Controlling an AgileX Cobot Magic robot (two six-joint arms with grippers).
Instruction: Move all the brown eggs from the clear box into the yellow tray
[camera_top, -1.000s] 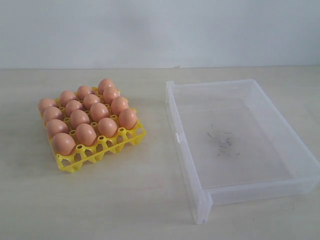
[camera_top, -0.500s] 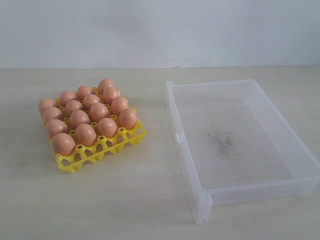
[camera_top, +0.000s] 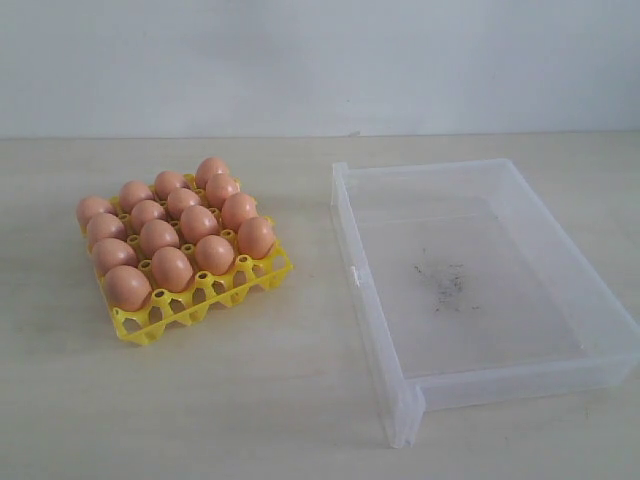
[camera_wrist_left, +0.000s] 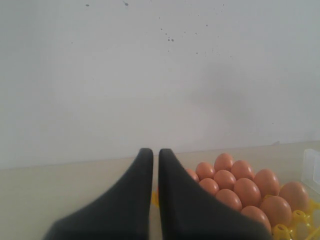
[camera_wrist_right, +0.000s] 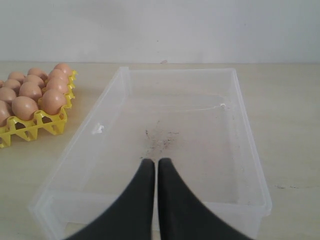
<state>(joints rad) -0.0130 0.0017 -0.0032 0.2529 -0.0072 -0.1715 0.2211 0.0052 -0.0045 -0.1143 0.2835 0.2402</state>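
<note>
Several brown eggs (camera_top: 171, 266) fill the cups of the yellow tray (camera_top: 262, 278) on the left of the table; only its front row of cups has no eggs. The clear box (camera_top: 355, 275) on the right holds no eggs, only dark scuff marks on its floor. Neither gripper shows in the exterior view. In the left wrist view my left gripper (camera_wrist_left: 155, 153) is shut and empty, held near the brown eggs (camera_wrist_left: 248, 191) and yellow tray (camera_wrist_left: 300, 221). In the right wrist view my right gripper (camera_wrist_right: 156, 163) is shut and empty before the clear box (camera_wrist_right: 248, 135), with brown eggs (camera_wrist_right: 52, 101) and yellow tray (camera_wrist_right: 33, 129) beside.
The pale wooden table (camera_top: 250, 400) runs back to a white wall (camera_top: 320, 60). Bare table lies between tray and box and along the front edge.
</note>
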